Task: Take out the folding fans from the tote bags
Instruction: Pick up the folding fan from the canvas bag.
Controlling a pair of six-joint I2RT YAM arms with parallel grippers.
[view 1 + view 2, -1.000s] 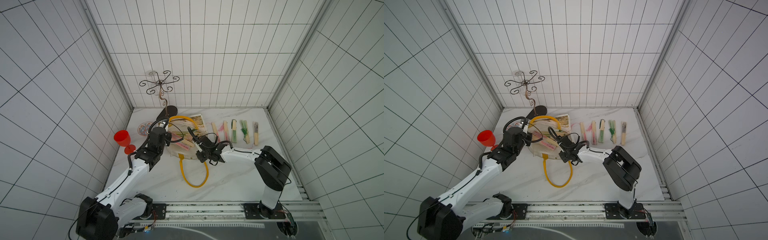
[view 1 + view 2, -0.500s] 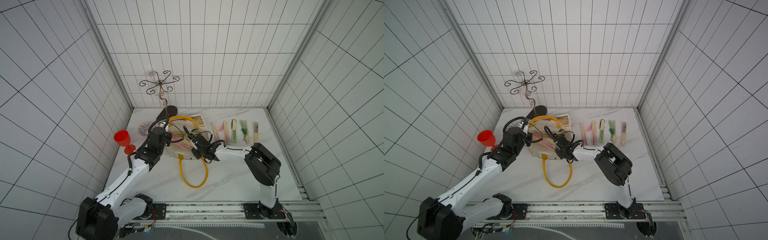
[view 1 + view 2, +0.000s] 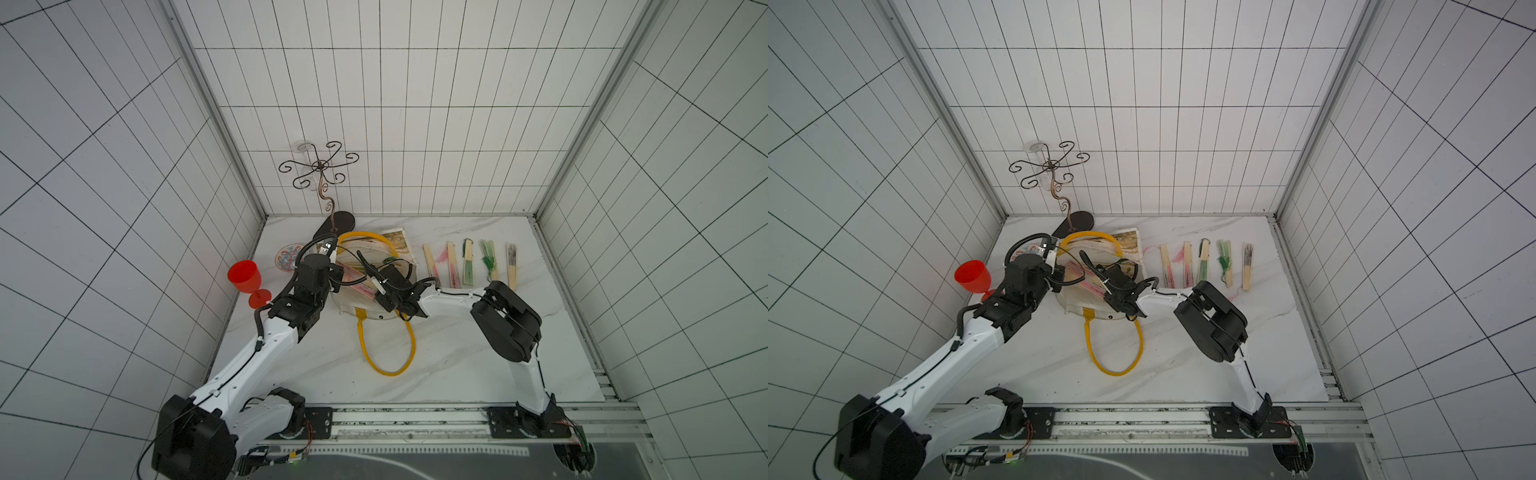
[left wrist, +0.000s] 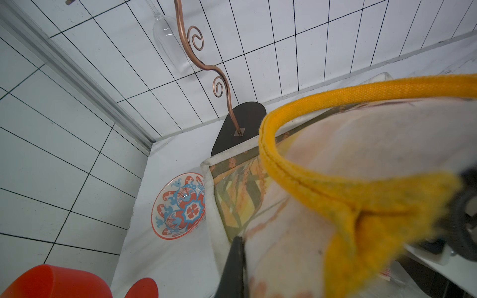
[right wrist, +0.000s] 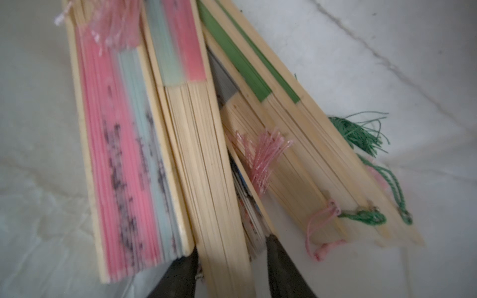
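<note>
Left gripper (image 3: pixel 337 274) clamped on tote bag (image 3: pixel 350 306) rim, largely hidden; right gripper (image 5: pixel 232 249) straddles one blurred folding fan (image 5: pixel 206 167) and the edge of another; whether it grips cannot be told.

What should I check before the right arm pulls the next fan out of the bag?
1. Left gripper shut on the rim, holding the tote bag open: ok.
2. Right gripper straddling a bamboo fan: ok.
3. Only that fan between its fingers: not ok, a printed fan edge sits there too.
4. Grip closed: cannot tell.
5. Bare table beside the laid-out fans: ok.
</note>
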